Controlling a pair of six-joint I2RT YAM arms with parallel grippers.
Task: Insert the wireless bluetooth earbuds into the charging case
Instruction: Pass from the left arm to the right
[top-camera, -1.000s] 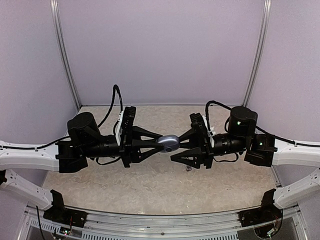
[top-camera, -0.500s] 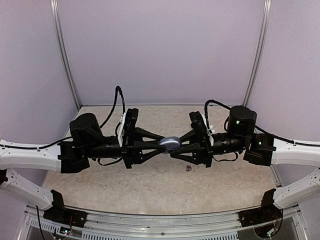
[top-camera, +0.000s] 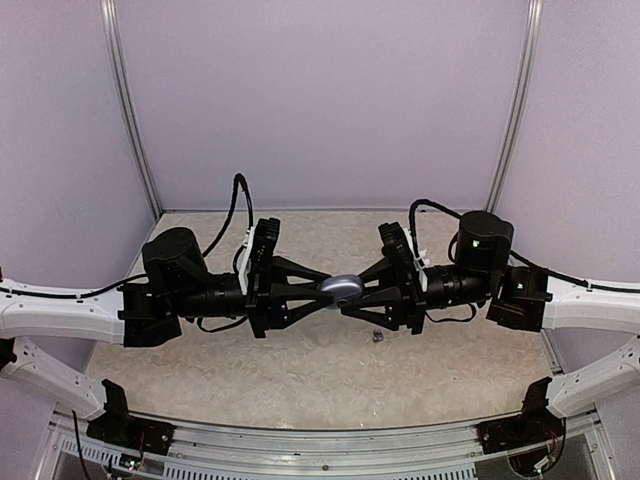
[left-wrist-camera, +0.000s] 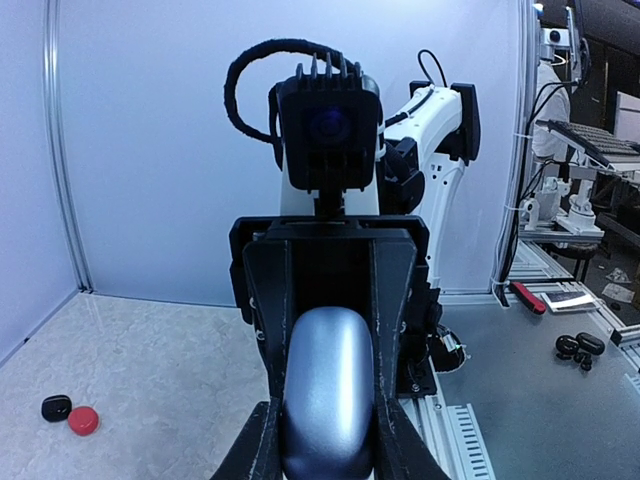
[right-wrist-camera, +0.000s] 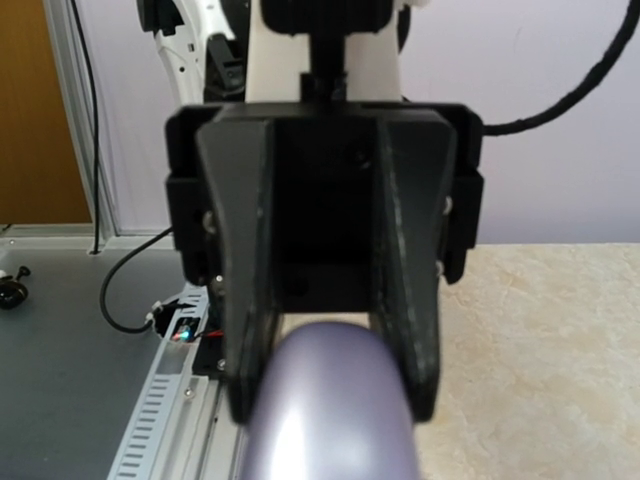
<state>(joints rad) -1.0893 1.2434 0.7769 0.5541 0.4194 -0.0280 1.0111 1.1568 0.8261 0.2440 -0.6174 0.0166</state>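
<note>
A silver-grey pebble-like charging case (top-camera: 341, 290) hangs in mid-air above the table's middle, held in my left gripper. My left gripper (top-camera: 326, 291) is shut on its left end; in the left wrist view the case (left-wrist-camera: 330, 385) fills the gap between my fingers (left-wrist-camera: 254, 452). My right gripper (top-camera: 354, 293) is part open around its right end, and the case (right-wrist-camera: 330, 410) looms blurred at the bottom of the right wrist view. Two tiny bud-like pieces lie on the table under the right gripper. No earbud is held.
A small rounded black piece (left-wrist-camera: 56, 407) and a red one (left-wrist-camera: 83, 421) lie together on the table; I cannot tell whether they are buds or cases. Purple walls enclose the back and sides. A metal rail (top-camera: 320, 440) runs along the near edge.
The right gripper's fingers, spread wider a second ago, have narrowed around the case's right end. The left arm with the case has shifted slightly to the right.
</note>
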